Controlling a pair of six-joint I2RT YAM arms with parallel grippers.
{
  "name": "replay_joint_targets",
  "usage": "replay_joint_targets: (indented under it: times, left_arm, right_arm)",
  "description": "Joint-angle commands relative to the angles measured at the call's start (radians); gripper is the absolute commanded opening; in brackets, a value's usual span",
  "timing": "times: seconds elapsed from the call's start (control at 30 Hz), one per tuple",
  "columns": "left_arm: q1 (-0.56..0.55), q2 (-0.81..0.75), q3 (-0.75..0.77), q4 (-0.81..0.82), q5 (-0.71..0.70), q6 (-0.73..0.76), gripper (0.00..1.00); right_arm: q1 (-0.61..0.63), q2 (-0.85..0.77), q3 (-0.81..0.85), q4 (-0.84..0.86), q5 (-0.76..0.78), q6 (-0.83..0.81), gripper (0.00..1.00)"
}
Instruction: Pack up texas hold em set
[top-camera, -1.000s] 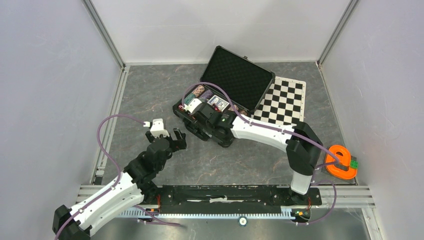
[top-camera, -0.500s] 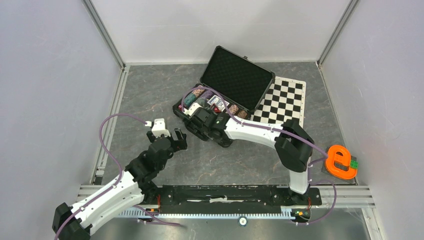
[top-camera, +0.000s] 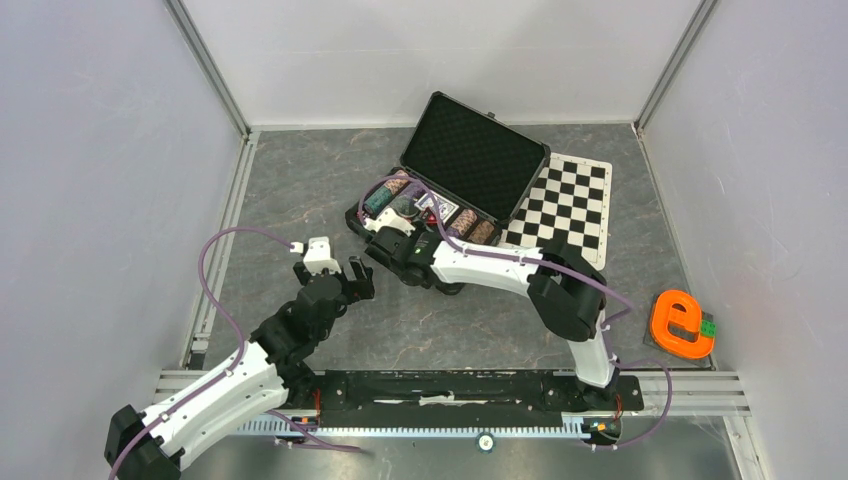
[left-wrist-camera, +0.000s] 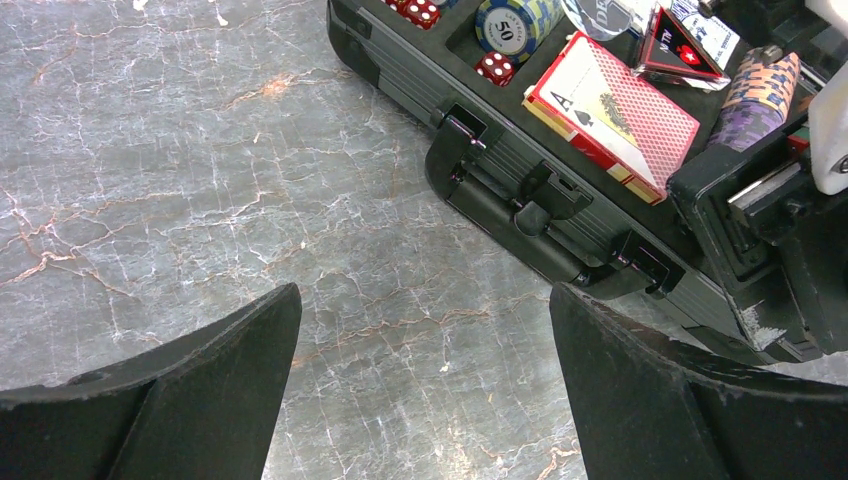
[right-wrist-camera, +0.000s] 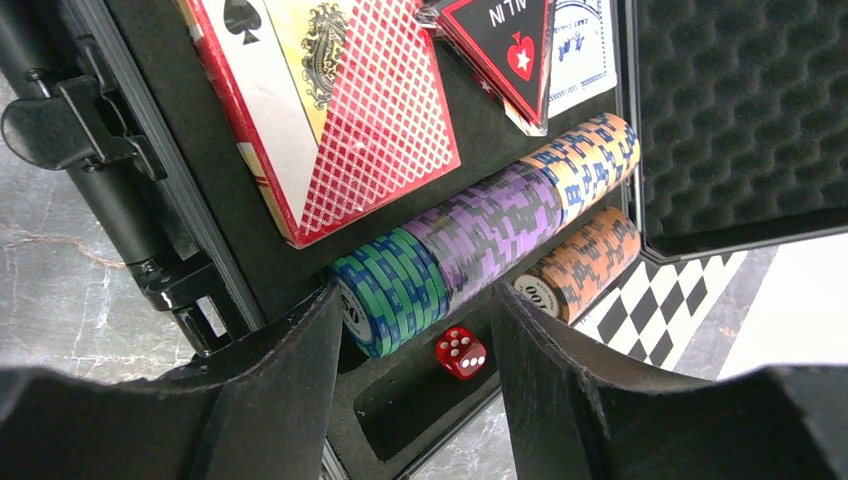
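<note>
From above, the case (top-camera: 470, 152) stands open on the table (top-camera: 300, 190), its foam-lined lid tipped back so the tray below stays free for loading. The chequered mat (top-camera: 572, 205) lies just beside the case on the right. The orange e-shaped piece (top-camera: 683, 323) sits well apart from the case and plays no part. The right gripper (top-camera: 388, 226) reaches over the case's near right corner, where the tray is. The left gripper (top-camera: 356, 276) hangs just in front of the case over bare table, probably parked there so as not to crowd the other arm. In the left wrist view, that gripper's fingers are spread wide with nothing between them, facing the case's front wall with its latches. Past that wall the red deck (left-wrist-camera: 612, 110) lies flat in its recess, and small red dice (left-wrist-camera: 495, 68) sit in a slot nearby. In the right wrist view, the right gripper's fingers stand apart, straddling the teal end of a row of chips (right-wrist-camera: 480, 235) lying on edge in the case's groove. They clamp nothing; the row appears to rest on the foam alone. One of the dice sits below that end. The blue deck (right-wrist-camera: 580, 45) lies near the case's hinge, partly under a black triangular card. Judging by the filled tray, packing looks nearly done, with the lid not yet shut.
</note>
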Motion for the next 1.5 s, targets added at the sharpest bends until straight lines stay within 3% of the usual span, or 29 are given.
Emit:
replay_joint_targets:
  times: [0.0, 0.3, 0.67, 0.93, 1.07, 1.23, 1.37, 1.47]
  left_arm:
    - [0.004, 0.008, 0.009, 0.042, -0.008, -0.017, 1.00]
    - [0.005, 0.002, 0.008, 0.040, -0.008, -0.016, 1.00]
    - [0.005, 0.001, 0.008, 0.041, -0.002, -0.015, 1.00]
    - [0.032, 0.108, 0.004, 0.114, 0.109, -0.031, 0.99]
    - [0.148, 0.218, 0.024, 0.155, 0.300, -0.093, 0.98]
    - [0.330, 0.248, -0.001, 0.247, 0.527, -0.179, 0.96]
    - [0.406, 0.264, -0.024, 0.300, 0.598, -0.228, 0.94]
    - [0.412, 0.275, -0.032, 0.314, 0.606, -0.233, 0.91]
  right_arm:
    - [-0.012, 0.030, 0.044, -0.088, 0.146, 0.031, 0.61]
    - [-0.015, -0.092, -0.008, 0.048, -0.205, -0.063, 0.70]
    - [-0.103, -0.217, -0.048, 0.062, -0.374, -0.086, 0.74]
    - [-0.423, -0.435, -0.111, 0.153, -0.484, -0.031, 0.73]
    - [-0.662, -0.496, -0.100, 0.171, -0.560, 0.074, 0.73]
    - [-0.993, -0.558, -0.268, 0.370, -0.729, 0.248, 0.69]
    - [-1.165, -0.511, -0.365, 0.574, -0.900, 0.374, 0.59]
    - [-1.177, -0.387, -0.268, 0.577, -0.882, 0.385, 0.42]
